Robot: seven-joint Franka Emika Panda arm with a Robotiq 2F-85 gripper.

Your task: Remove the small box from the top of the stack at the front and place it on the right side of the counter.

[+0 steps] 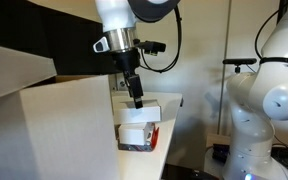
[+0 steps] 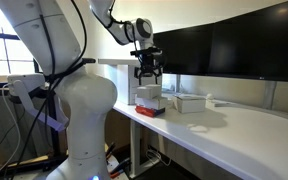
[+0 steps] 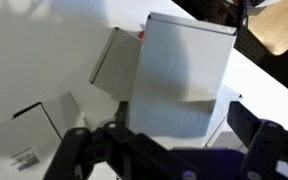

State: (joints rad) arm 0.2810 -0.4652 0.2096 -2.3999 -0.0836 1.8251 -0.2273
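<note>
Plainly the small box (image 3: 182,70) lies atop the stack (image 1: 136,132) near the worktop (image 2: 246,132) end, my claw (image 1: 137,100) hanging wide open over it, and I judge it a light, stiff, smooth carton, best pinched across its narrower sides.

No text, brand or number can be read anywhere. In the wrist view, a white carton (image 3: 29,130) lying beside the small box (image 3: 179,80) bears a pale label (image 3: 24,158) with dark print, too blurred to make out.
</note>
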